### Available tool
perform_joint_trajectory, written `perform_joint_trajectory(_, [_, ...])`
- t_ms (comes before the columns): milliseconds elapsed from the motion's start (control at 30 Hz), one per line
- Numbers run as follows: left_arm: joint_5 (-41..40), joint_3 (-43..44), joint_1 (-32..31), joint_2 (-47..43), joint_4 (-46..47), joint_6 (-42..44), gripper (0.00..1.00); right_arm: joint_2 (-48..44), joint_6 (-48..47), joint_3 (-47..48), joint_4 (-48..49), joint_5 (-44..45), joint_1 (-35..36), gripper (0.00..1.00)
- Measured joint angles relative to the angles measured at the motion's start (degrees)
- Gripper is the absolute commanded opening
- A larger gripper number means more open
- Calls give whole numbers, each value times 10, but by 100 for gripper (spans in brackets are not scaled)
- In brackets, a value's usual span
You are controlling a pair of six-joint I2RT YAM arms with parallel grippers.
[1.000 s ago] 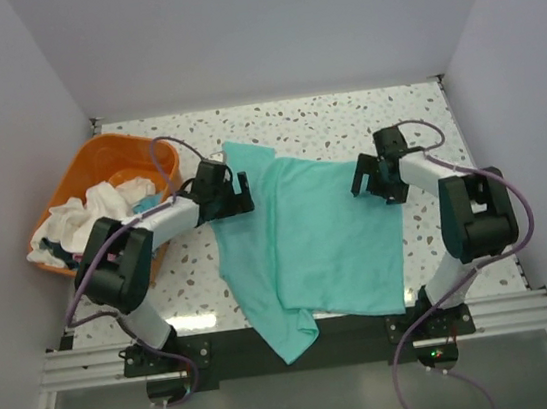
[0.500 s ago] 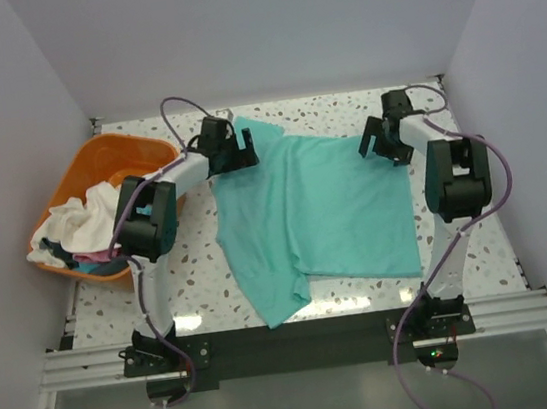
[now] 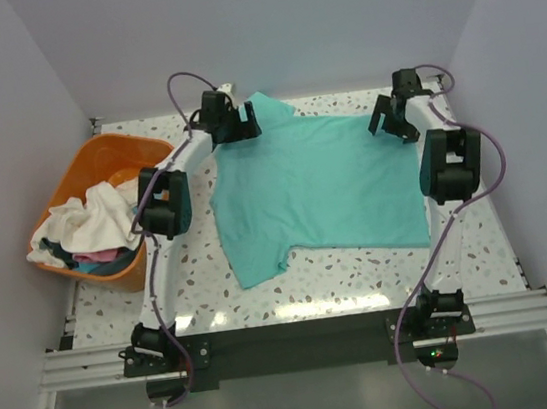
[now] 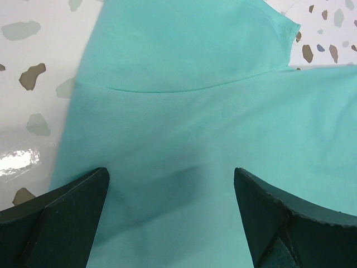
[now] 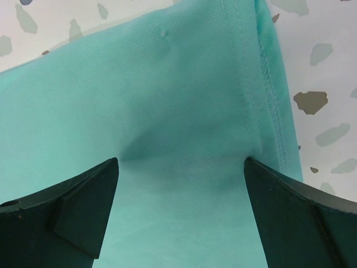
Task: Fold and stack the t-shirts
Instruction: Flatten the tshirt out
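Observation:
A teal t-shirt (image 3: pixel 322 188) lies spread out on the speckled table, its far edge near the back wall and one sleeve at the near left. My left gripper (image 3: pixel 243 128) is at the shirt's far left corner. In the left wrist view its jaws (image 4: pixel 170 170) stand wide apart over the teal fabric (image 4: pixel 184 111), with a sleeve seam just ahead. My right gripper (image 3: pixel 392 130) is at the far right corner. In the right wrist view it (image 5: pixel 181 160) is open too, over the fabric (image 5: pixel 167 100) beside a stitched hem.
An orange basket (image 3: pixel 86 159) stands at the left of the table and holds a heap of white and coloured clothes (image 3: pixel 85 224). Grey walls close in the back and both sides. Bare speckled table (image 3: pixel 363 273) shows in front of the shirt.
Both arms have stretched toward the back wall and the shirt went with them. It now lies flatter and wider, off the table's front edge.

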Motion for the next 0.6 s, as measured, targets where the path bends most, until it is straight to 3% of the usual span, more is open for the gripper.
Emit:
perform_joint_trajectory(400, [38,21,3,-25,-56,8,100,-31,-27,-2,-48,-20,2,99])
perform_joint_trajectory(500, [34,-15,-9,-93,-71,12,100,-110,-33,-41,-64,-26,9,99])
perform_joint_trajectory(600, [17,-127,-33,-245,-75,12,100,-253,-29,-129,-61,-19,25,99])
